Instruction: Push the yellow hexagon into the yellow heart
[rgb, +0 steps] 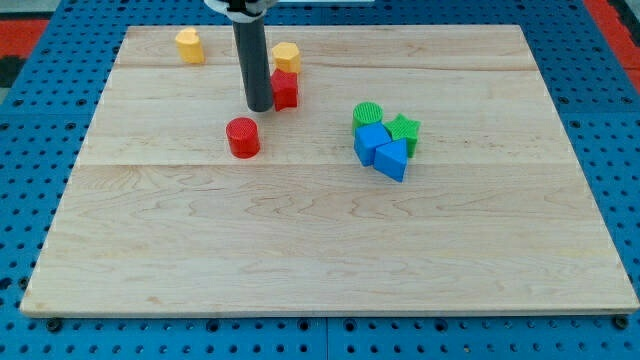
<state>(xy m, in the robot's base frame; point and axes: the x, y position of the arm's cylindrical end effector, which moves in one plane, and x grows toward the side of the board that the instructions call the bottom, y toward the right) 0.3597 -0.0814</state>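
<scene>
Yellow hexagon (287, 56) just right of my tip (259, 106), apart from yellow heart (189, 45).

One camera is looking down at a slant from the near edge, taking in the whole surface (330, 260).

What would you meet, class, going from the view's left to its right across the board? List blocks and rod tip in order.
yellow heart → red cylinder → my tip → red block → green cylinder → blue triangle

Two yellow blocks (189, 45), two red (242, 137), two green (368, 114), two blue (371, 143).
</scene>
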